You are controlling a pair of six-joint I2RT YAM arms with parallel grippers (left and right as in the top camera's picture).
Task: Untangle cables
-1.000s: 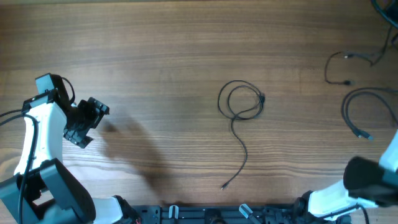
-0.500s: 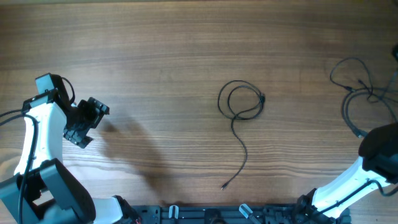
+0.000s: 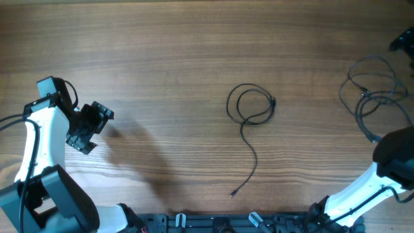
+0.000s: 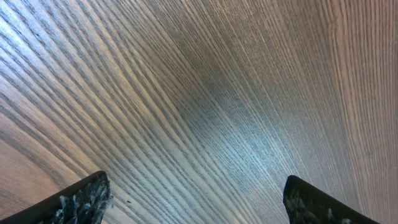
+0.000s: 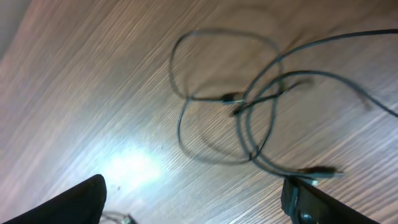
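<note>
One thin black cable (image 3: 251, 105) lies alone mid-table, coiled at its top with a tail running down to a plug (image 3: 233, 193). Several more cables (image 3: 370, 90) lie in overlapping loops at the right edge. In the right wrist view these crossed loops (image 5: 249, 106) are below my right gripper (image 5: 196, 205), which is open with nothing between its fingers; a plug (image 5: 317, 170) lies close to the right finger (image 5: 317, 202). My left gripper (image 3: 90, 126) hovers at the far left, open over bare wood (image 4: 196, 202), far from any cable.
The right arm's body (image 3: 394, 162) covers the table's bottom right corner. A dark piece (image 3: 402, 40) shows at the upper right edge. The black base rail (image 3: 213, 223) runs along the front edge.
My right gripper has gone from shut to open. The cable loops at the right have shifted and now lie bunched together. The left arm and the middle cable have not moved.
</note>
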